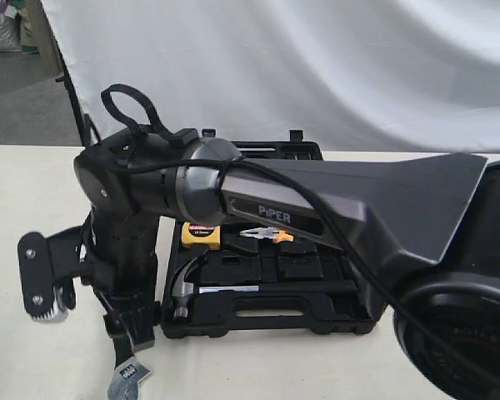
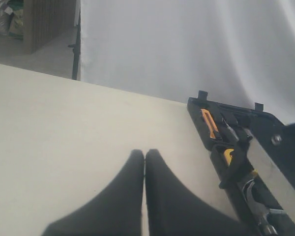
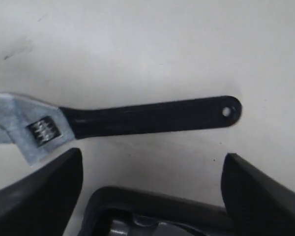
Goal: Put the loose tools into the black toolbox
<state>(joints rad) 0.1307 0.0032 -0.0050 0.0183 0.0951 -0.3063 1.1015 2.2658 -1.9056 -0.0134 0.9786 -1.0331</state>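
Black-handled silver adjustable wrench [image 3: 119, 121], moulded black plastic toolbox [image 1: 337, 322]

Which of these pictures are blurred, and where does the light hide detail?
Exterior view: fairly sharp, but the near right arm hides much of the black toolbox. Left wrist view: soft; the white backdrop is washed out, the left hand a dark silhouette. Right wrist view: slightly blurred; the wrench throws a faint shadow on the table, the right hand dark too.

Black toolbox [image 1: 333, 322], silver wrench [image 3: 137, 118] with black handle, yellow tape measure [image 1: 202, 236]
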